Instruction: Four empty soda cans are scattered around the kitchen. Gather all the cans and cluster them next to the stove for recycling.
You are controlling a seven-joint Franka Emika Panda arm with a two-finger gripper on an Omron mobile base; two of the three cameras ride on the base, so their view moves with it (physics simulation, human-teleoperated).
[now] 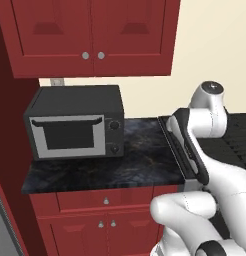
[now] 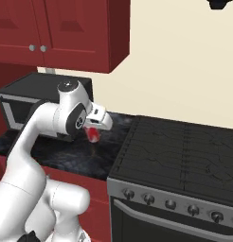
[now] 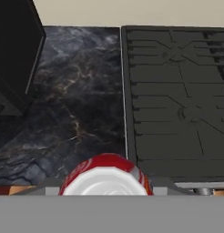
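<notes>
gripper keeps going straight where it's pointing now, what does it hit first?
Probably the black marbled countertop, near the stove edge. The gripper, shut on a red soda can, points down at it; the can's base would touch first. Depth unclear.

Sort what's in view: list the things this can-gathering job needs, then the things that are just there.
Job:
red soda can, held in the shut tool
stove, where the cans go
black marbled countertop beside the stove

Just there:
microwave
red upper cabinets
lower cabinets

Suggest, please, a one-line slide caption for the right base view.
Gripper carries a red soda can above the black countertop, between microwave and stove.
</notes>
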